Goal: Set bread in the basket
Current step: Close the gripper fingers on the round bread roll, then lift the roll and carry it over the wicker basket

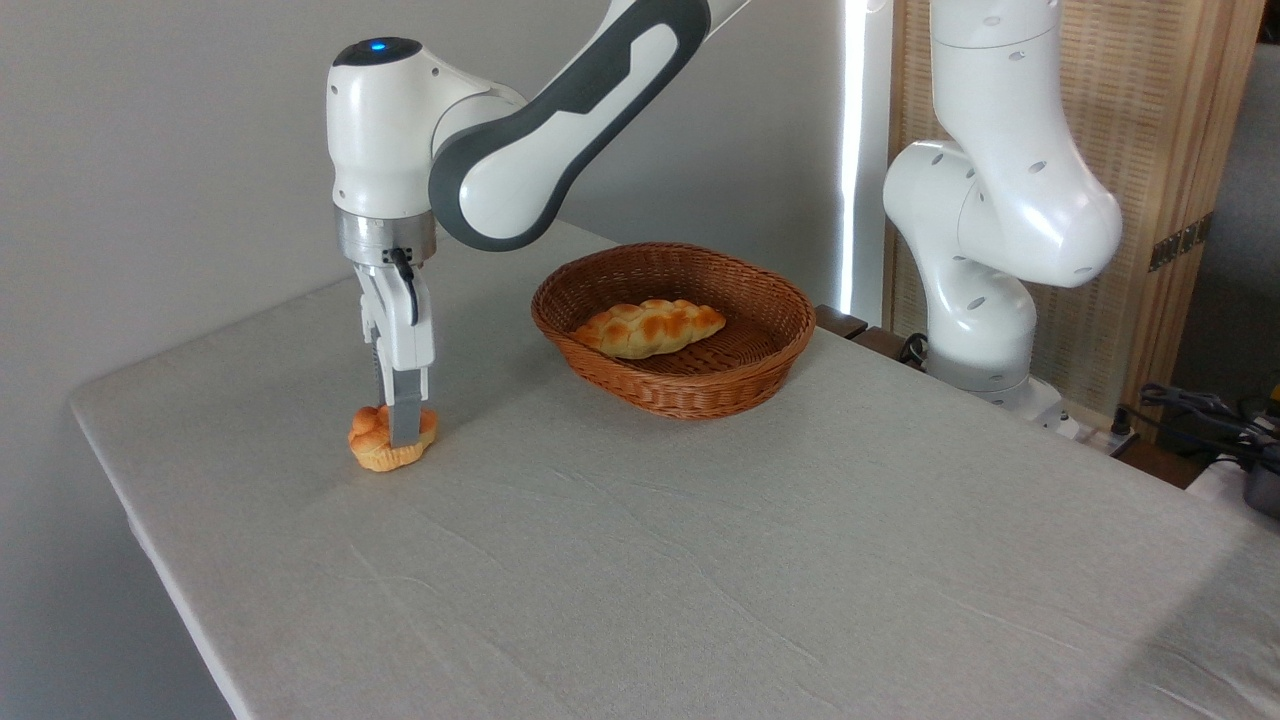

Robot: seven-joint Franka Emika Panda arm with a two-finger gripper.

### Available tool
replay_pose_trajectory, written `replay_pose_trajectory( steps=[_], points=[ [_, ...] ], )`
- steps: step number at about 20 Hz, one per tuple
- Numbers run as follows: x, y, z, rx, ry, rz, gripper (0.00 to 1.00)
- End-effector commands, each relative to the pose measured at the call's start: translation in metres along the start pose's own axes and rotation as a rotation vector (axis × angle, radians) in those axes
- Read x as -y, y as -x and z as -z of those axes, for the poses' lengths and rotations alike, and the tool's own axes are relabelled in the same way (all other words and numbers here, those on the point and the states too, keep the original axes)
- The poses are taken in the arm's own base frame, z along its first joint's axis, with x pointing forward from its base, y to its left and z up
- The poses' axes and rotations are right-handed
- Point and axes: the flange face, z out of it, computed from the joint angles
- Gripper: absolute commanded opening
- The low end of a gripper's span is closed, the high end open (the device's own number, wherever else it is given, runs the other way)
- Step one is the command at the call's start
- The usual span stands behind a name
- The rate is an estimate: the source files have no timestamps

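Bread [384, 442] low on the left part of the surface [700, 560], well apart from the basket [672, 385] and not yet lifted. Tool [400, 428] down on it from straight above, the near finger crossing the front of the bun almost to its base; the far finger hidden behind. Cannot tell from this angle how wide the gap is, or whether the fingers are already pressing.

Likely trouble from here:
- Squashing or tearing, if closed too hard on something that looks soft and springy.
- Slipping out on the lift, since the knobby top and the flared, fluted base give uneven faces to pinch; probably a roll or tilt rather than a clean rise.
- Scraping the cloth-like cover of the surface, with the fingertips so low.
- Clipping the near rim of the basket on the way across if carried too low, which could shove the light wicker along.
- Dropping onto the braided loaf [650, 328] already lying in the middle of the basket, from which the bun might bounce or roll toward the flared side.

Look of the bun: small, round, golden-orange, lumpy on top like knotted dough, with a paler pleated skirt below, sitting upright and flat. Glossy enough to suggest a toy or foam model, so probably very light.
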Motion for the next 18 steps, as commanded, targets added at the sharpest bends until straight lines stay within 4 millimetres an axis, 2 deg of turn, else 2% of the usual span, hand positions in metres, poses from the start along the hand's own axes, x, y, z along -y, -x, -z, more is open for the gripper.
replay_pose_trajectory(
  steps=[1,4,6,11,13,15,16,18],
  points=[
    [0.003,0.0,-0.006,-0.004,0.004,-0.011,0.3],
    [0.004,0.0,0.003,-0.007,-0.003,0.008,0.3],
    [0.01,0.002,0.024,-0.033,-0.027,0.03,0.3],
    [0.03,0.033,0.106,-0.07,-0.032,0.166,0.31],
    [0.024,0.049,0.142,-0.051,-0.008,0.195,0.31],
    [0.015,0.076,0.184,-0.018,0.041,0.231,0.31],
    [0.004,0.089,0.205,0.0,0.078,0.232,0.32],
    [-0.023,0.109,0.232,0.059,0.135,0.14,0.33]
  ],
)
